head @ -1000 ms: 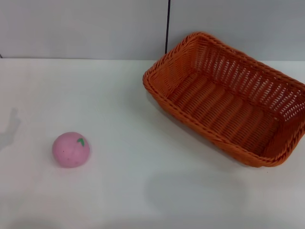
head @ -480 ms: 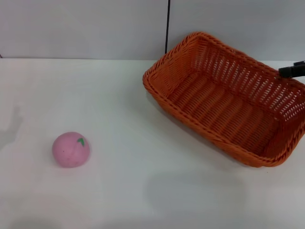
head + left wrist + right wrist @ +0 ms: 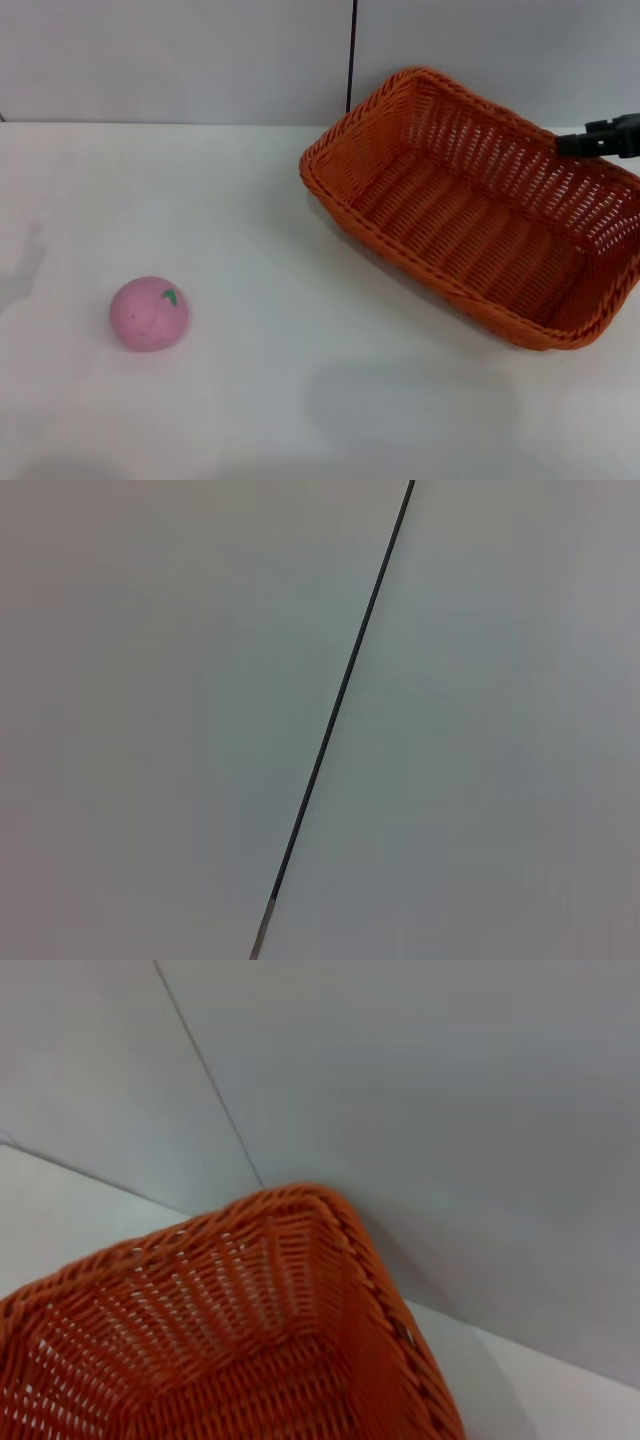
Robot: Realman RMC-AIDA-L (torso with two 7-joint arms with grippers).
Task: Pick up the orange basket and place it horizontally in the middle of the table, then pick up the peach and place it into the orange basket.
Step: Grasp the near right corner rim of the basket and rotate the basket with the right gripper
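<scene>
The right gripper, finger state not discernible, hovers over the far rim of the orange basket, which lies diagonally at the counter's right for grasping. The peach rests well left.

Plain grey wall; thin dark vertical seam; even light.

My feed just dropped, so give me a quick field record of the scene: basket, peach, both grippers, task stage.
basket: orange basket on the right half of the table, set at a slant, empty
peach: peach on the left near side of the table, well apart from the basket
right gripper: right gripper at the basket's far right rim; grip state unclear
left gripper: not in view
task stage: basket not yet centred or turned; peach untouched
</scene>
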